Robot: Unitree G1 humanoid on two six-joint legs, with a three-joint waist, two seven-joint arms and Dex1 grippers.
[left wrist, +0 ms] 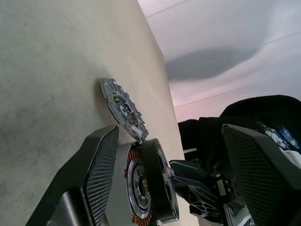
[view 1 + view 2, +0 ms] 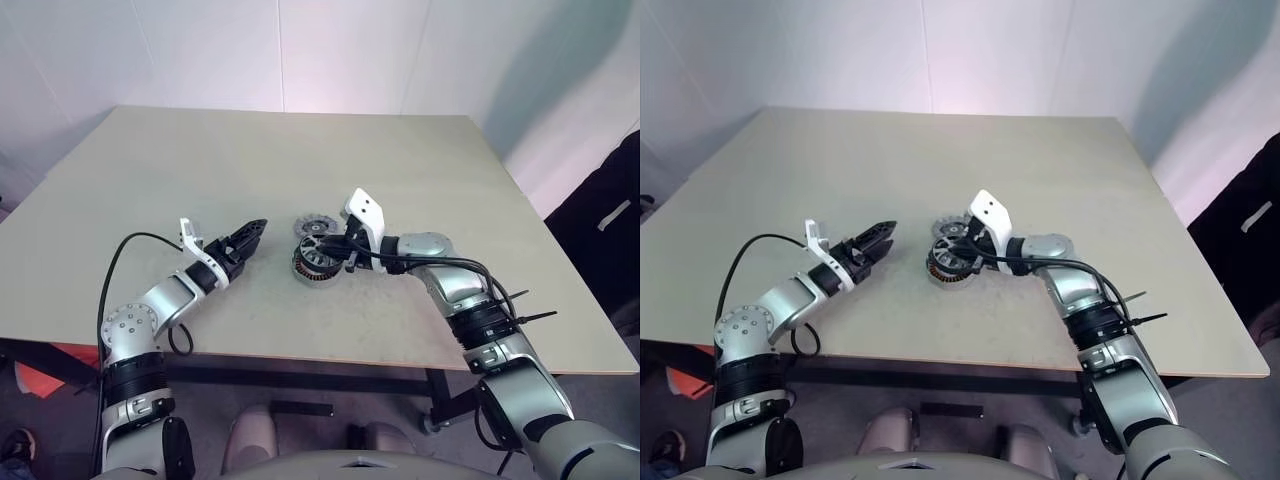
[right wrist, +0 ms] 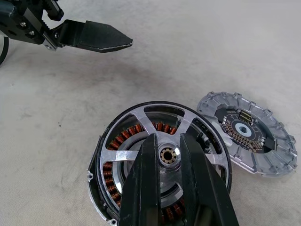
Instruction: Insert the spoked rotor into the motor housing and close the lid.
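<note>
On the pale counter (image 2: 150, 200) before white walls, the spoked rotor (image 3: 162, 153) is seen raised over the motor housing (image 3: 101, 188), the right gripper (image 3: 165, 149) nearly closed over its hub, the left gripper (image 2: 250, 236) held apart nearby, and the lid (image 3: 247, 132) left beside, unfitted.

Spoked rotor (image 3: 160, 155) raised over motor housing (image 3: 101, 188); grey notched lid (image 3: 249, 132) flat, touching alongside.
</note>
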